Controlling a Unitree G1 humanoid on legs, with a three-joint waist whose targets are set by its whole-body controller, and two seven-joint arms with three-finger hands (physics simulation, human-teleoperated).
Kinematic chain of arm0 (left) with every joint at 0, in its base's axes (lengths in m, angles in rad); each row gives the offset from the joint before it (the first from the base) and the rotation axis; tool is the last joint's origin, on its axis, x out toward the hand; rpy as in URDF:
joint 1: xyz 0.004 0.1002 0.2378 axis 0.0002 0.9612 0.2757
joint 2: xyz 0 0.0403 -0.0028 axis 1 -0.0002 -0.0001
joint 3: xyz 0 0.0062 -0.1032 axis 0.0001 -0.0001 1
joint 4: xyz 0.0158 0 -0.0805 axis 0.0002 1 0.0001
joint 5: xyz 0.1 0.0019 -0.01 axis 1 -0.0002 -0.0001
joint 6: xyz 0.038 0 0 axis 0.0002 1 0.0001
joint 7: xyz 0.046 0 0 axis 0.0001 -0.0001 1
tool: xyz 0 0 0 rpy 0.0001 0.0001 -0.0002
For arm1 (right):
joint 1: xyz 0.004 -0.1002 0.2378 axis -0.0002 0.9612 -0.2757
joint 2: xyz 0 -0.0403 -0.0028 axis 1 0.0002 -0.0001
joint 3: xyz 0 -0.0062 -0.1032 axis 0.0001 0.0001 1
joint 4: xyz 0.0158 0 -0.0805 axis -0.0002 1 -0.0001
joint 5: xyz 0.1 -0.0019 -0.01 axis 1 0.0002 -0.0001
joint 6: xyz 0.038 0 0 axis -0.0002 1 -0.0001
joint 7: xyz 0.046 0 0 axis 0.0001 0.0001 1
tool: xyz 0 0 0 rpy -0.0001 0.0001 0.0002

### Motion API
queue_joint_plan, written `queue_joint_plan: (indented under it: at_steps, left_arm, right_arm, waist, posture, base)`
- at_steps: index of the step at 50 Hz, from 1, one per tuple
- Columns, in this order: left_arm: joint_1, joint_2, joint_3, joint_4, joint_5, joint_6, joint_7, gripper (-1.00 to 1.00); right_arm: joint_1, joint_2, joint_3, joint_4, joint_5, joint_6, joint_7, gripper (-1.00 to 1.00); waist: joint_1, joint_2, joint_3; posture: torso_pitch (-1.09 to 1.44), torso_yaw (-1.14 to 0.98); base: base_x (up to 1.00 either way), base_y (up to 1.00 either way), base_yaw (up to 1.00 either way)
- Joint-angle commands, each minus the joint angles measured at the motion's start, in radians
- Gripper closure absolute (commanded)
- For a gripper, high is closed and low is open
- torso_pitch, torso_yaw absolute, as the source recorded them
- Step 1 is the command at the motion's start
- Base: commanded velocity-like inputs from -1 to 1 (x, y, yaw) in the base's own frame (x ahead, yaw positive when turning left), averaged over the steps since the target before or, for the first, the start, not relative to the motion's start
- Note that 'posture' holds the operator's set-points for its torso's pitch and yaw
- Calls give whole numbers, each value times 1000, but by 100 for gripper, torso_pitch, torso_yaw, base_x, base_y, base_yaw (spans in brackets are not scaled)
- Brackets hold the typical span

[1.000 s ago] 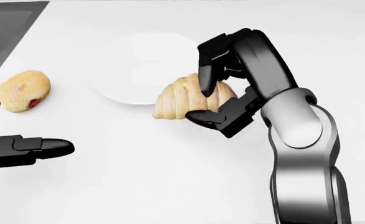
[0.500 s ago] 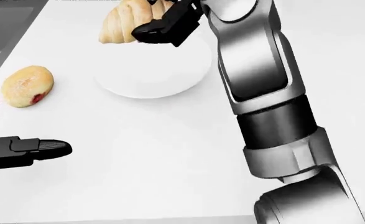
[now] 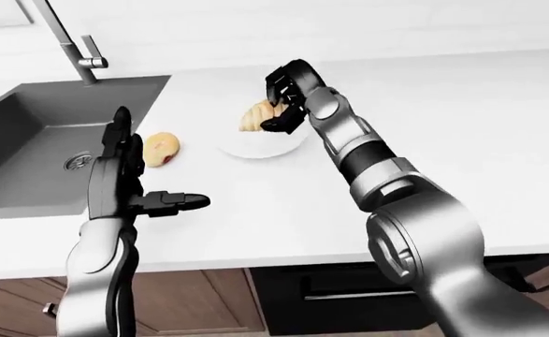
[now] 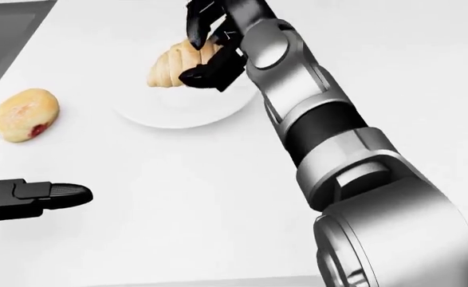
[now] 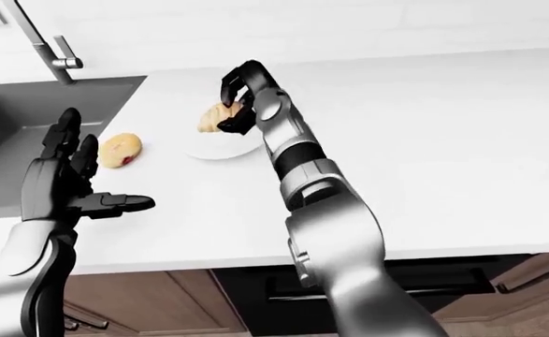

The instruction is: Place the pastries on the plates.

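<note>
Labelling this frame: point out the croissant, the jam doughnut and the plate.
croissant point(image 4: 170, 70), head view, on its ridged left half, clear of the fingers.
jam doughnut point(image 4: 24, 113), head view, on its sugared top.
plate point(image 4: 174, 113), head view, on the bare rim below the croissant.

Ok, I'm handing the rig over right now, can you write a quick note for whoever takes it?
Right hand: shut on the croissant, held over the upper left part of the white plate; whether it touches the plate, I cannot tell.
Left hand: open, holding nothing, raised above the counter next to the sink.
Jam doughnut: on the bare counter, left of the plate.
Done: croissant picked up and brought to the plate.
Left: release it, then plate the doughnut. Only one plate shows.
</note>
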Motion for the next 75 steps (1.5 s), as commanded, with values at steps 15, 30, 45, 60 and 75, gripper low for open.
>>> queue_joint_plan:
  at_steps: [15, 30, 45, 60, 75]
  left_arm:
    - [-17, 14, 20, -41, 1, -24, -1, -100]
    - [-12, 17, 24, -41, 3, -27, -3, -100]
    - [-1, 18, 34, -50, 2, -27, -7, -100]
    - [0, 15, 31, -41, 7, -38, -6, -100]
    - [-23, 29, 33, -30, 8, -24, -7, -100]
  right_arm:
    - [-22, 11, -20, -26, 19, -76, -126, 100]
    - [-12, 28, -28, -17, 16, -71, -126, 100]
    - [9, 33, -25, -12, -4, -79, -133, 20]
    - [18, 36, -23, -8, -26, -90, -152, -96]
    - [-52, 3, -44, -46, 31, -88, -139, -100]
  waist:
    - [-1, 2, -31]
    - [-1, 3, -33]
    - [1, 2, -37]
    - [2, 1, -40]
    - [2, 2, -38]
  posture:
    - [0, 0]
    - [0, 0]
    - [0, 0]
    - [0, 0]
    - [0, 0]
  base:
    - [0, 0, 0]
    - [0, 0, 0]
    - [0, 0, 0]
    - [0, 0, 0]
    - [0, 0, 0]
